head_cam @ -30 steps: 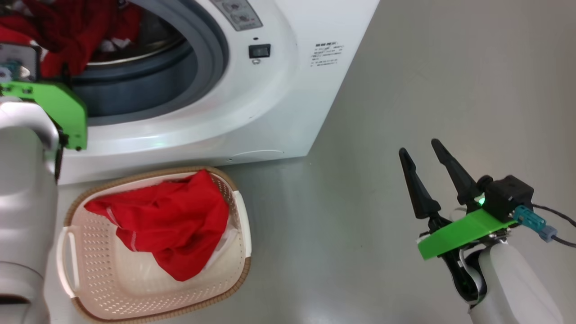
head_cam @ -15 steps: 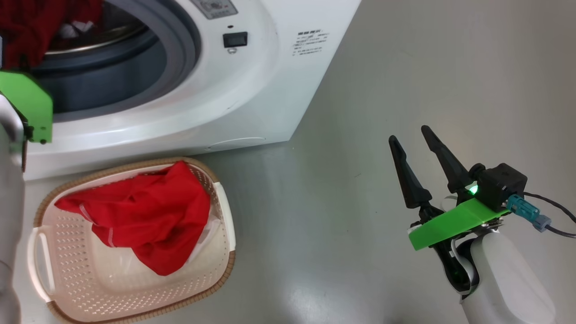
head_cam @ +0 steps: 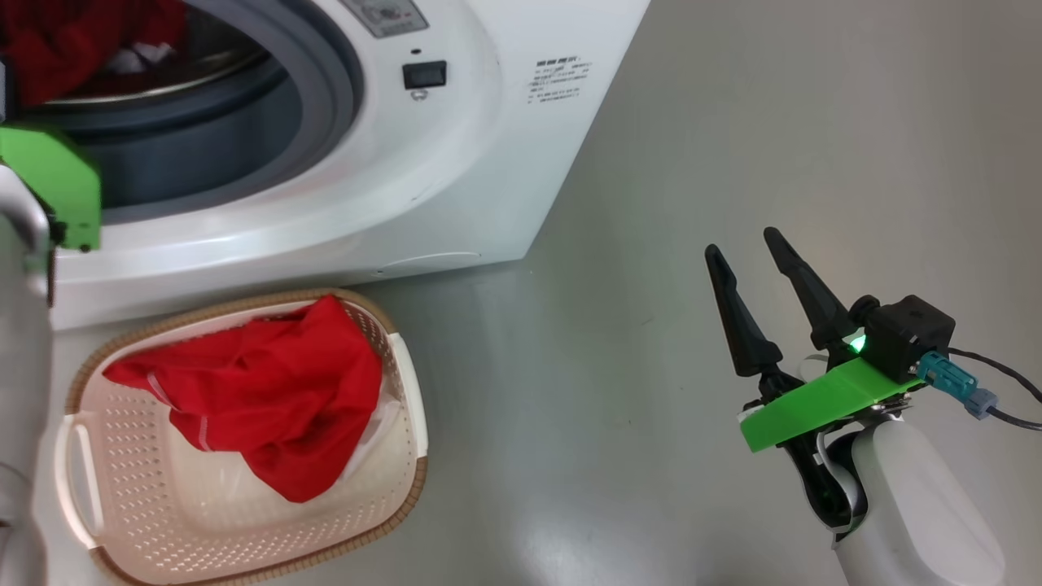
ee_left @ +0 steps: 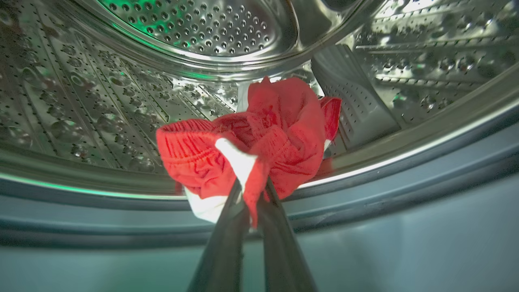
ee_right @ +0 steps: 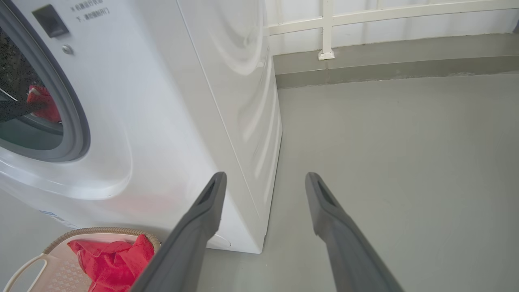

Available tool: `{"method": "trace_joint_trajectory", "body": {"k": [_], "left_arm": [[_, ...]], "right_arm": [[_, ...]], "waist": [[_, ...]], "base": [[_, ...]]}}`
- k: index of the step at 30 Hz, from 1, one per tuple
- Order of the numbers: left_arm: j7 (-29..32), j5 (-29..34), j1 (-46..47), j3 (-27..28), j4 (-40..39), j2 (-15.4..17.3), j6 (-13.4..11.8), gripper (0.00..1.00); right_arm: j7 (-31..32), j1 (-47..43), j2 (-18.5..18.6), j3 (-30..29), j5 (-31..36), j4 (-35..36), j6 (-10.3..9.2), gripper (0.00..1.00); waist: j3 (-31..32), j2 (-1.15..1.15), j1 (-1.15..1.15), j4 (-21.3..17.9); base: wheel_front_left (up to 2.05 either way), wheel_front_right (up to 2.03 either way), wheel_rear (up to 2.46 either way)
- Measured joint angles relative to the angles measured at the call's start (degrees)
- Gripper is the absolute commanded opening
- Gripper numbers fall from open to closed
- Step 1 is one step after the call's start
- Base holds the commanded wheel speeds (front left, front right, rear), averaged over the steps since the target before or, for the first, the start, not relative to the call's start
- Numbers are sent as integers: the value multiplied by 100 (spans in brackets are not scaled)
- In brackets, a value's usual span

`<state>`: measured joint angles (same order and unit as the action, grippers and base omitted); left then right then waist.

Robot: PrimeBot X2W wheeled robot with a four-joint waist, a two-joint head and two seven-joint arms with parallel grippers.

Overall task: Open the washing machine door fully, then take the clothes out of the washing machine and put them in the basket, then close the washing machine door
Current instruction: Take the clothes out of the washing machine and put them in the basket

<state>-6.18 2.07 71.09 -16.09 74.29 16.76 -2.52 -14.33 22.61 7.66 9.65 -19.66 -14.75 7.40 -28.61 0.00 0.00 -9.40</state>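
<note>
We see crumpled red clothes (head_cam: 269, 407) in our perforated cream basket (head_cam: 114, 456); the left gripper (ee_left: 252, 190) pinches a garment (ee_left: 284, 134) in the steel drum (ee_left: 81, 101); the right gripper (head_cam: 741, 242) gapes.

This is looking like a laundry corner or utility room: a white front-loading washing machine (head_cam: 456, 163) is standing on a bare grey floor (head_cam: 773, 122), a cream basket (head_cam: 163, 513) holding red clothes (head_cam: 269, 407) is sitting just in front, and a white frame (ee_right: 365, 17) is running above a low grey kerb (ee_right: 405, 56) at the far side.
</note>
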Motion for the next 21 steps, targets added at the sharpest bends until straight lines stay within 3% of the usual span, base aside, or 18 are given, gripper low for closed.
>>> {"method": "trace_joint_trajectory", "body": {"k": [4, 11, 21], "left_arm": [[-309, -275, -30, 207, 9, -196, 59, 0], [-761, -1103, -457, 781, -55, -575, 505, 0], [-811, -1589, -1665, 1188, -1539, -856, 744, 0]], "right_arm": [[0, -3, 8, -27, 0, -18, 0, 100], [0, -46, 55, -100, 0, -77, 0, 100], [0, -461, 174, -241, -9, -111, 0, 100]], "waist": [[115, 0, 0, 51], [404, 0, 0, 189], [945, 0, 0, 417]], "base": [[0, 0, 0], [0, 0, 0], [0, 0, 0]]}}
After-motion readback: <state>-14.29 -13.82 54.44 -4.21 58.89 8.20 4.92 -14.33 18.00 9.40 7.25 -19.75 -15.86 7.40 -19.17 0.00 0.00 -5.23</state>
